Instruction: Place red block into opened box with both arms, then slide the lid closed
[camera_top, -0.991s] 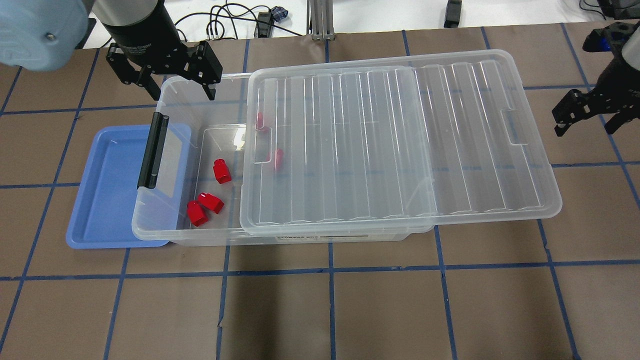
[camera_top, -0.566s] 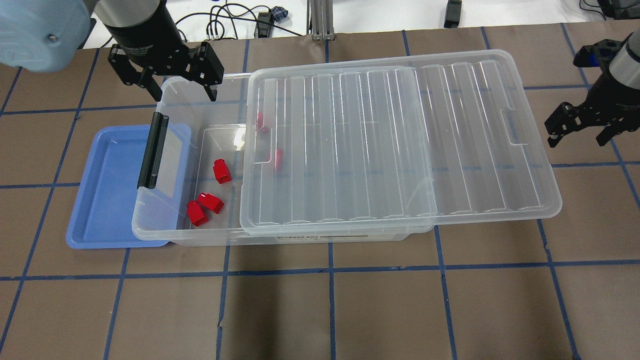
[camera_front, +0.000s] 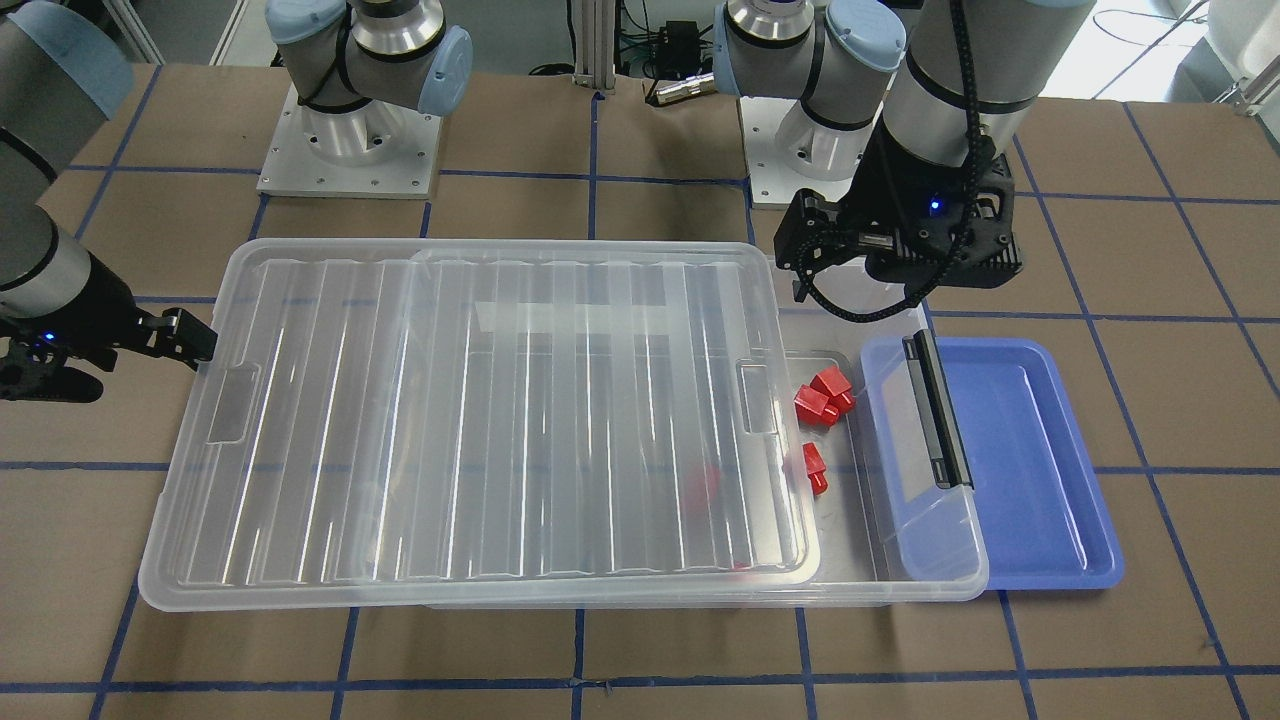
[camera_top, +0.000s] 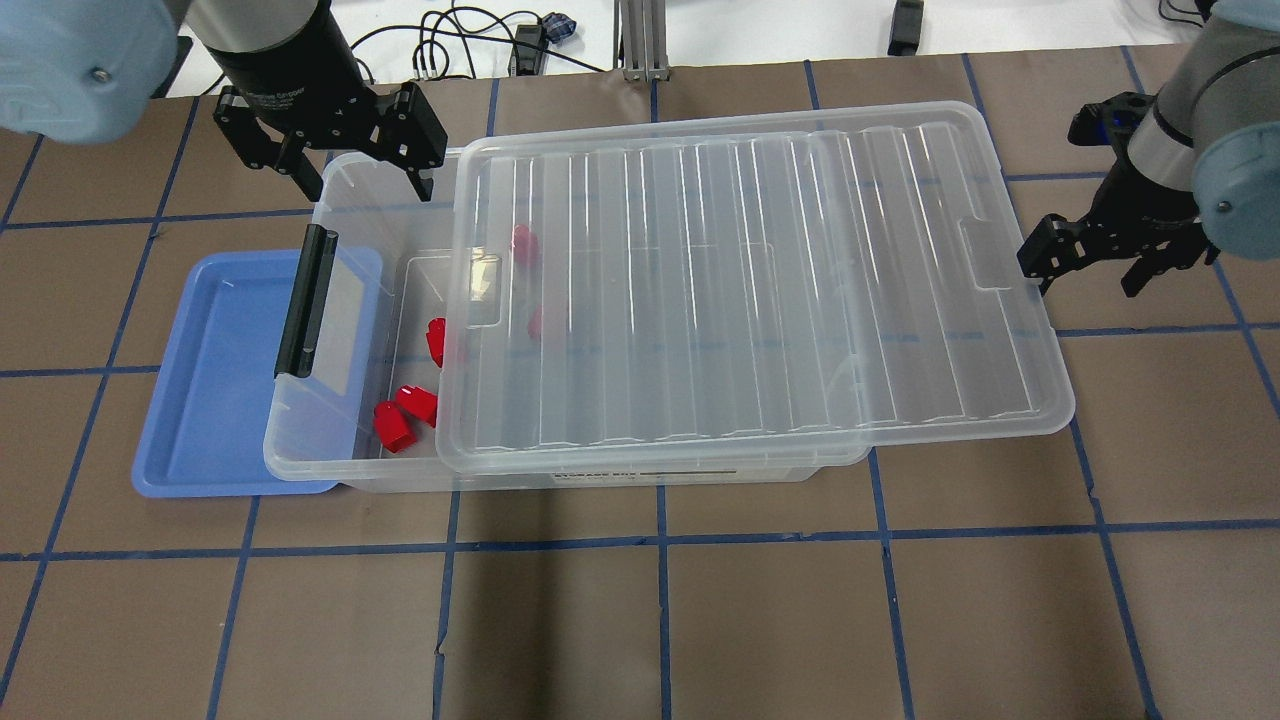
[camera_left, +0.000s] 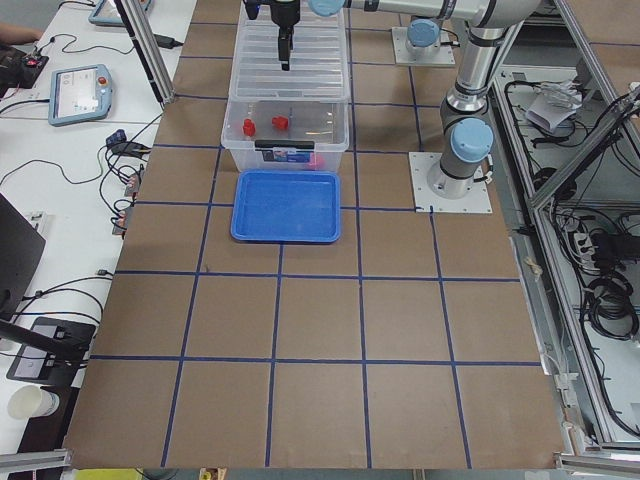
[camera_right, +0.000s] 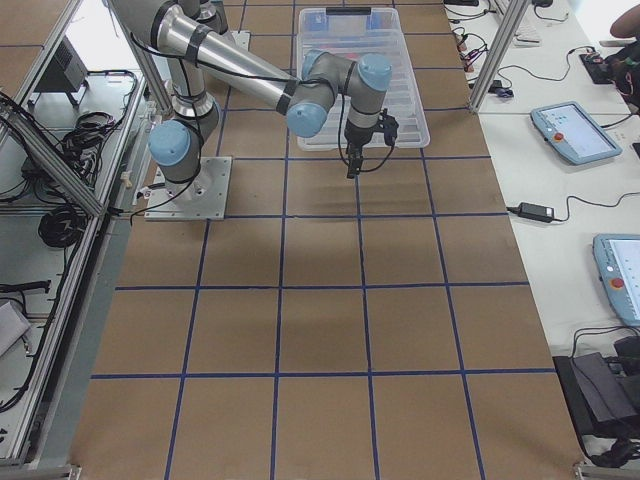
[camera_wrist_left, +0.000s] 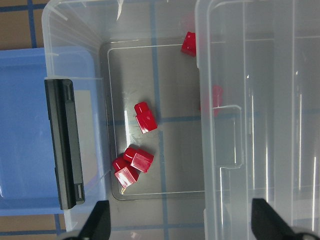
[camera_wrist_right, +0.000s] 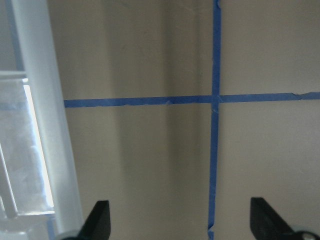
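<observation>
One lid (camera_top: 750, 290) against right pincer (camera_top: 1088, 272)

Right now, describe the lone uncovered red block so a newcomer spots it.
Find the clear box; look at its uncovered end by the black latch. The red block lies alone mid-floor, apart from the touching cluster near the corner.

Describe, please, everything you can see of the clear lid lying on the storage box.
The lid is a large flat sheet of clear plastic with parallel ridges and a rectangular notch at each short end. It lies on top of the box, slightly skewed, covering most of it but leaving the latch end open, and overhangs it at the robot's right. Two red blocks show blurred through it. The open right gripper seems to touch its right short edge.
</observation>
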